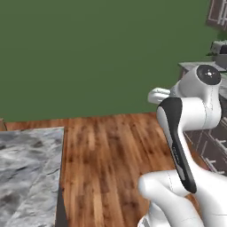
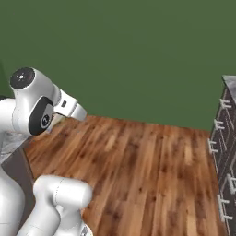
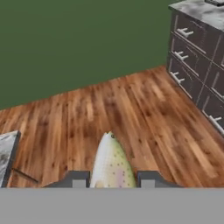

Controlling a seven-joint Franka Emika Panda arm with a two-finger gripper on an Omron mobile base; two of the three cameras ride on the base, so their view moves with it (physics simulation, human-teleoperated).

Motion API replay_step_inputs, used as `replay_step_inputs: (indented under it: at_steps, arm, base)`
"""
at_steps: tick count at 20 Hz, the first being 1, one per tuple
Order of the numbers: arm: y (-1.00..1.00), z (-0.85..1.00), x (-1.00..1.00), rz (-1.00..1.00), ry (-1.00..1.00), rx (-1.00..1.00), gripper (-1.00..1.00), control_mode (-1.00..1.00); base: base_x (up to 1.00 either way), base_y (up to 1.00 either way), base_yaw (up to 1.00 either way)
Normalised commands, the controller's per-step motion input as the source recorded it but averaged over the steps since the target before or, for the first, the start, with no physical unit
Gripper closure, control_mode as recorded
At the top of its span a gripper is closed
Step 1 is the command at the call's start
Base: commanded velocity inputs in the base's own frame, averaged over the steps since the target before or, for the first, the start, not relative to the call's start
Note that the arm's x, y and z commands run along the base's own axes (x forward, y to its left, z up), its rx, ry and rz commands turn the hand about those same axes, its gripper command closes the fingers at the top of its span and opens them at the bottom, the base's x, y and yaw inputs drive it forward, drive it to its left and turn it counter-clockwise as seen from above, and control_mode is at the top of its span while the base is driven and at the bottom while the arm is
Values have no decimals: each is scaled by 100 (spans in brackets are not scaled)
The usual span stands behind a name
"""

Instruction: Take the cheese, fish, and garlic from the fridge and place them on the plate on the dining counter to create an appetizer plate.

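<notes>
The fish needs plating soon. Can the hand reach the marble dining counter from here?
Probably not yet: the hand, shut on the speckled yellowish fish, points over wooden floor; the marble-topped counter lies off to one side.

Count: one slender yellowish-tan speckled fish (image 3: 111, 164). Two grey-and-white marble counter tops (image 1: 26, 173). One dark cabinet bank with pale bar handles (image 3: 199, 74), showing about six drawer fronts in the hand view.
</notes>
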Motion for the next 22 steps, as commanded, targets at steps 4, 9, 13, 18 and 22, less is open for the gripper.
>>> replay_step_inputs:
  at_steps: [4, 9, 13, 18, 22]
  arm:
    - [0, 0, 0, 0, 0, 0, 100, 100]
    - [0, 0, 0, 0, 0, 0, 100, 100]
    - [0, 0, 0, 0, 0, 0, 100, 100]
    - [0, 0, 0, 0, 0, 0, 100, 100]
    - [0, 0, 0, 0, 0, 0, 100, 100]
  base:
    - [100, -40, 48]
    - [100, -49, 50]
    - [100, -44, 49]
    - [100, -42, 48]
    - [100, -28, 50]
